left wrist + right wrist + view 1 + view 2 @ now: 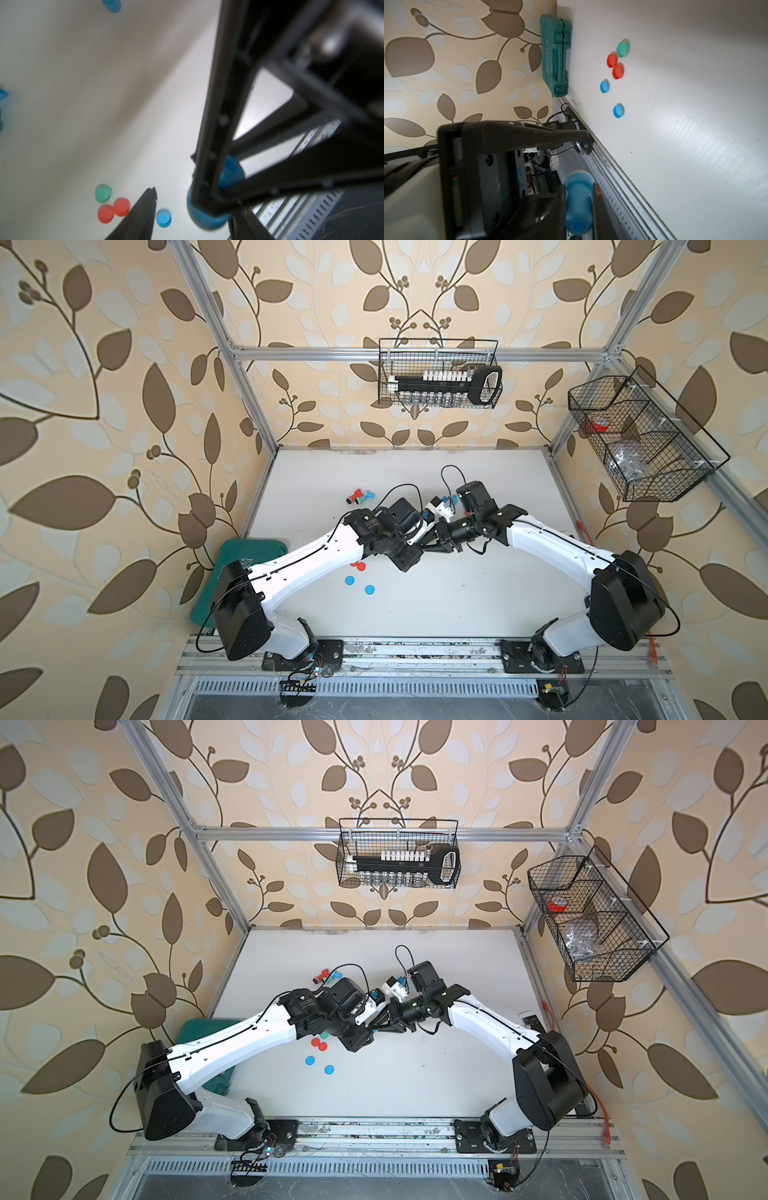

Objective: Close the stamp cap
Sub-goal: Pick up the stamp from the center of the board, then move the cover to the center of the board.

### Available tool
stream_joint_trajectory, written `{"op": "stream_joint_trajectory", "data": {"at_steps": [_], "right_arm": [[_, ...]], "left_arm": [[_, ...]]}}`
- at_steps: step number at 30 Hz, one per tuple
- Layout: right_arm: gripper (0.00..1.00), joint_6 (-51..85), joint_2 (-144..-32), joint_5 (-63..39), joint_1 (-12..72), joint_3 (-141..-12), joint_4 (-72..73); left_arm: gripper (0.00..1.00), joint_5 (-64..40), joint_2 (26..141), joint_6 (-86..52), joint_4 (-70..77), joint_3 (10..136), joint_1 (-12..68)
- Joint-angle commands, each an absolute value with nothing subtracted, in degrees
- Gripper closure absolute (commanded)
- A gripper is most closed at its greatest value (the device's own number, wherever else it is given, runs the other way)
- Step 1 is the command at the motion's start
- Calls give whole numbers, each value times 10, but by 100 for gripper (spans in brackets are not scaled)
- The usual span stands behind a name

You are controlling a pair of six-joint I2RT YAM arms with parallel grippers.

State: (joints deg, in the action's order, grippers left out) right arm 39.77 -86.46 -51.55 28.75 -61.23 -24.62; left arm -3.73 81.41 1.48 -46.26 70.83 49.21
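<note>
A blue stamp [578, 204] is clamped between the fingers of my right gripper [578, 191], which is shut on it above the middle of the table. In the left wrist view the same stamp [207, 219] sits between the fingers of my left gripper [194, 207]. That gripper stands open, its near finger [145, 212] clear of the stamp. In a top view the two grippers meet tip to tip, right gripper [430, 546] against the left. Loose caps lie below: two blue [350, 580] [369, 589], two red [320, 1044], one green [324, 1036]. Whether a cap sits on the held stamp I cannot tell.
Red, teal and blue stamps [359, 496] lie together at the back left of the table. A green case [245, 556] leans at the left wall. Wire baskets hang on the back wall [440, 373] and the right wall [640, 439]. A metal rail [415, 649] runs along the front.
</note>
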Motion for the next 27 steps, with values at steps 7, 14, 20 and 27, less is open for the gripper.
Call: {"op": "stream_joint_trajectory", "data": {"at_steps": [7, 14, 20, 27], "right_arm": [[94, 238, -884, -378, 180, -708, -467], [93, 247, -858, -371, 174, -683, -467], [93, 258, -843, -384, 178, -640, -449], [93, 261, -845, -385, 190, -630, -441]], "left_arm": [[44, 35, 756, -31, -517, 683, 472], [70, -69, 775, -118, -533, 606, 362], [70, -105, 750, -215, -470, 523, 362], [71, -126, 764, -277, -428, 466, 370]]}}
